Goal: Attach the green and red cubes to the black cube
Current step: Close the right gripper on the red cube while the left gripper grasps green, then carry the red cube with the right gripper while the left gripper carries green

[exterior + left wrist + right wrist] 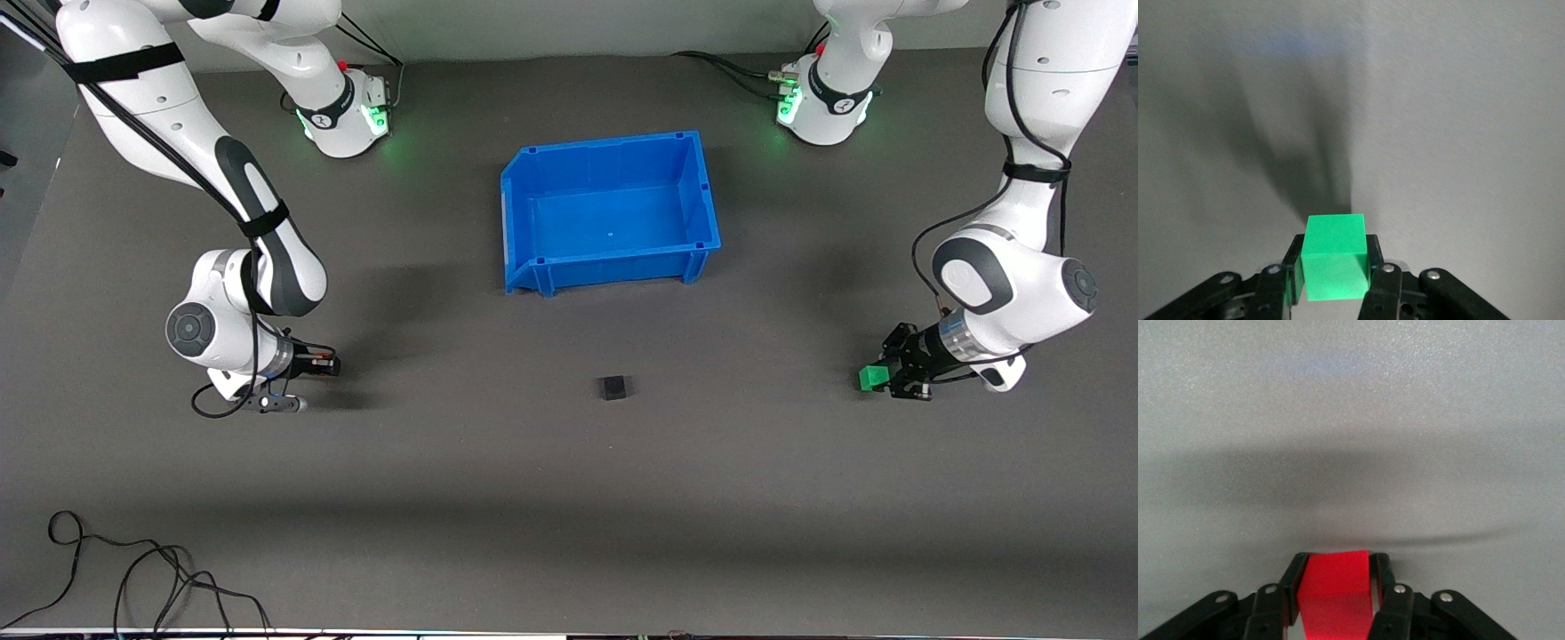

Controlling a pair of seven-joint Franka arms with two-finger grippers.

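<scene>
Left gripper (pixel 1335 277) clamps the green cube (pixel 1334 257); right gripper (pixel 1337 600) is closing around the red cube (pixel 1336 590).

I see the black cube (pixel 614 387) on the table between both hands, nearer to the front camera than the blue bin (pixel 524 213); I judge each arm must travel inward, the left gripper slightly closer.

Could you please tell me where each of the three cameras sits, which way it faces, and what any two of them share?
Front view: high across the table, facing both arms' bases; shows the open blue plastic bin, the small matte black cube nearer the camera, and both arms.
Left wrist view: on the left arm's wrist, looking past the left gripper jaws shut on the bright green plastic cube.
Right wrist view: on the right arm's wrist, looking past the right gripper jaws flanking the bright red plastic cube.
Shared: the green cube also shows in the front view.
</scene>
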